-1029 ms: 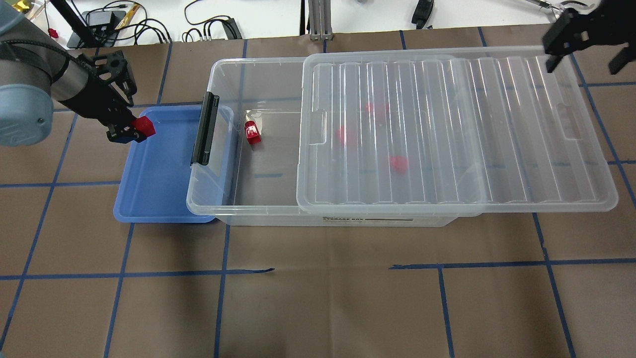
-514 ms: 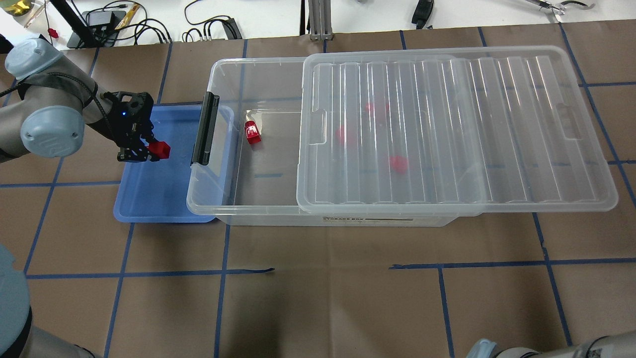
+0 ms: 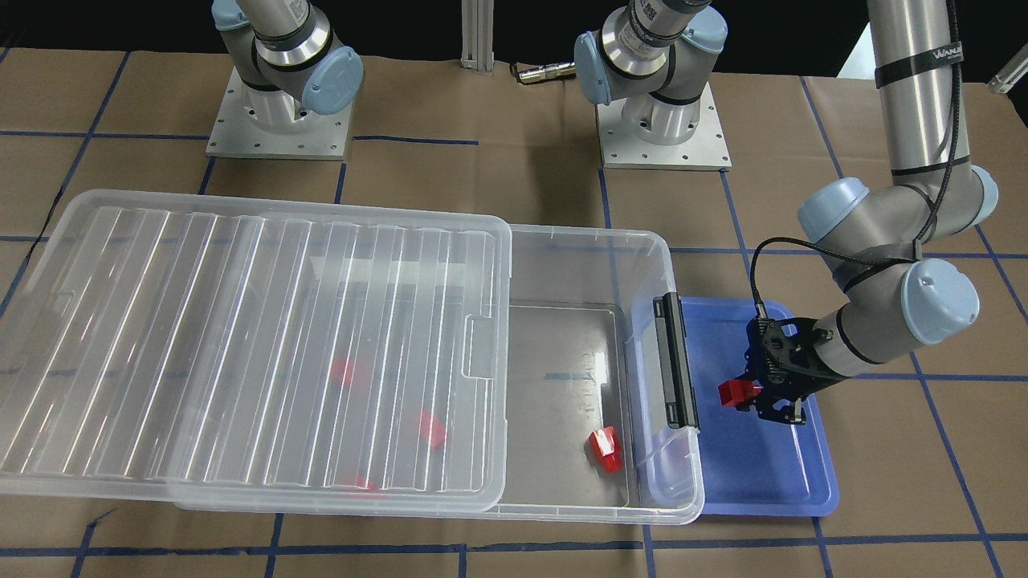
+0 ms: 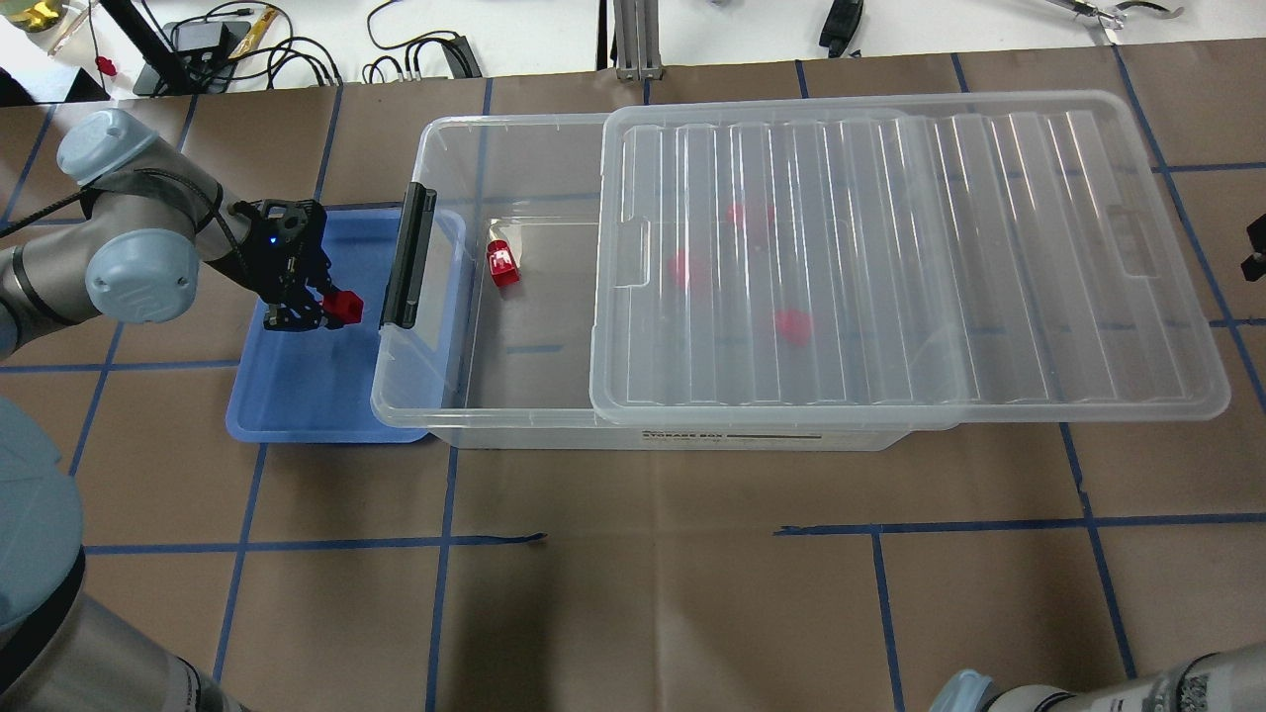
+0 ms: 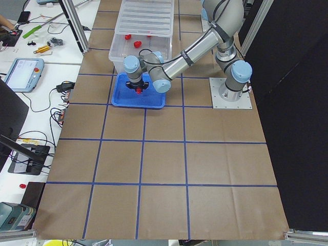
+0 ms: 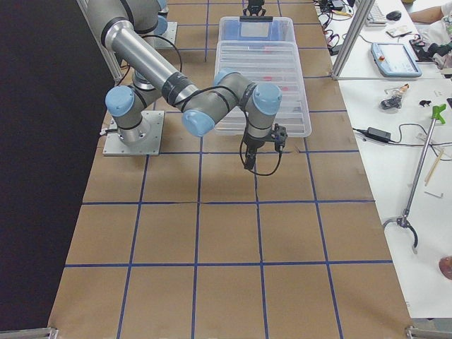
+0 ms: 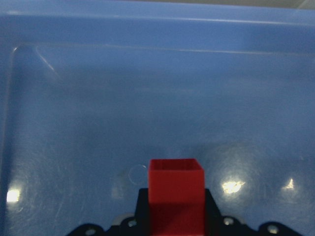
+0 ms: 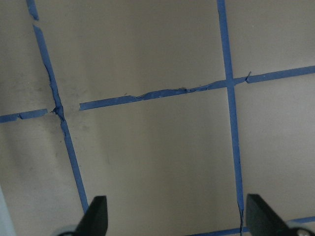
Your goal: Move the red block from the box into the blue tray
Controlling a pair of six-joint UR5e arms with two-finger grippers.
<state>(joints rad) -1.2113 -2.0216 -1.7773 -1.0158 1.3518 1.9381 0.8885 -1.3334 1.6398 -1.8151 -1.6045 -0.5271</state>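
Clear plastic first: the box lies across the table's middle. Its ribbed lid is slid aside, so the latch end stands uncovered. 1 spare red piece lies on the bare floor there, and 3 more show dimly through the lid.

Beside that end sits the blue tray, one edge apparently tucked below the box's overhanging rim.

You see the left gripper over the tray's middle, its 2 fingers closed on the red block, which juts out from the tips. The wrist view shows tray floor all round the block; whether the block touches that floor you cannot tell.

The right gripper hangs over bare paper, fingers spread wide with nothing between them.

Step in hand, by judgement: the placing. The next move calls for a short descent if any gap remains. After that, part the fingers and lift straight off, so the block neither tips nor follows.
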